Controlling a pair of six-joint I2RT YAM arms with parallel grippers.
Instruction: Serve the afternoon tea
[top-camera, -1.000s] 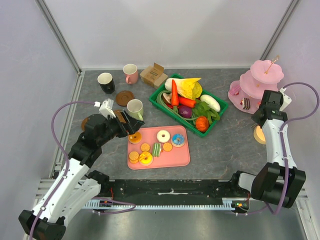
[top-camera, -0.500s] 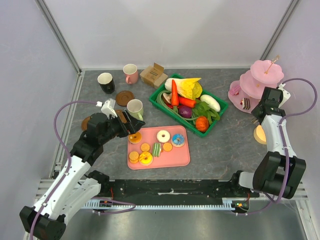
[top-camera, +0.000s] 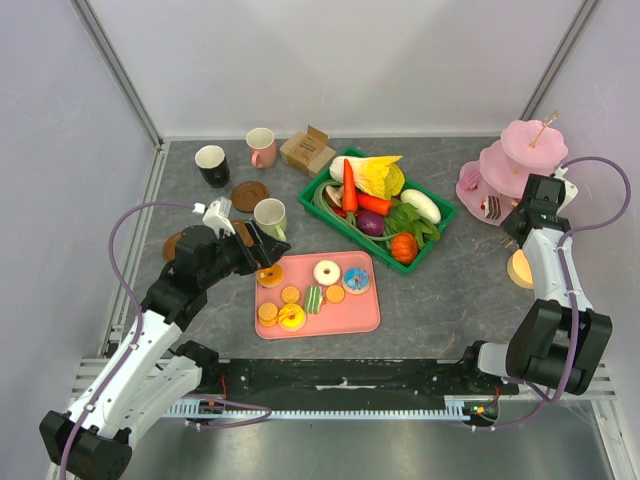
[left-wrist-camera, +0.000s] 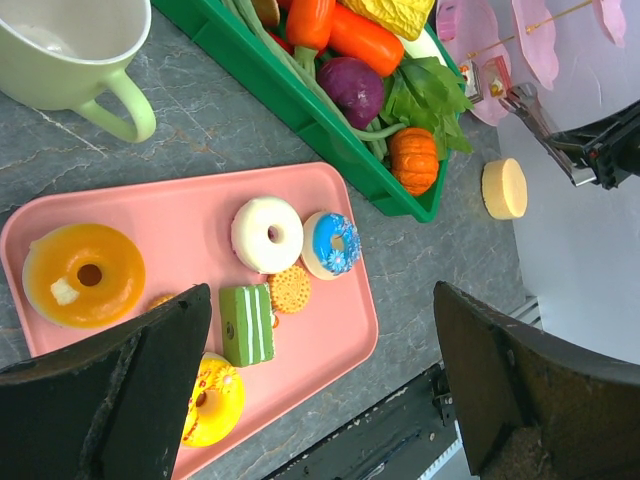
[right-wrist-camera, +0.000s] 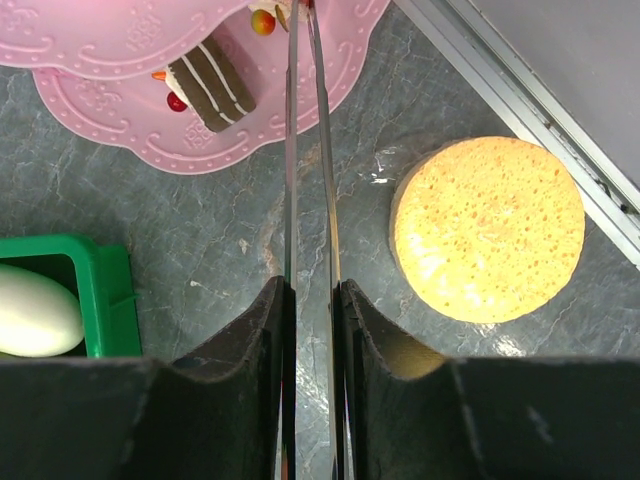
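A pink tray (top-camera: 362, 316) holds iced donuts, orange biscuits and a green striped cake slice (left-wrist-camera: 246, 324). My left gripper (top-camera: 262, 250) is open and empty above the tray's left end, its jaws wide apart (left-wrist-camera: 320, 390). My right gripper (top-camera: 522, 222) is shut on thin metal tongs (right-wrist-camera: 305, 150). Their tips reach the lower tier of the pink cake stand (right-wrist-camera: 120, 140), beside a brown striped cake slice (right-wrist-camera: 222, 72). A round yellow cake (right-wrist-camera: 488, 228) lies on the table to the right. The pale-green mug (top-camera: 270, 215), black mug (top-camera: 211, 165) and pink mug (top-camera: 261, 147) stand at the back left with brown coasters (top-camera: 250, 195).
A green basket (top-camera: 443, 212) of toy vegetables sits between the tray and the stand. A small cardboard box (top-camera: 307, 150) stands behind it. A metal frame rail (right-wrist-camera: 520, 110) runs close to the right of the yellow cake.
My right arm has moved back toward the cake stand with the tongs. The left arm has barely moved.
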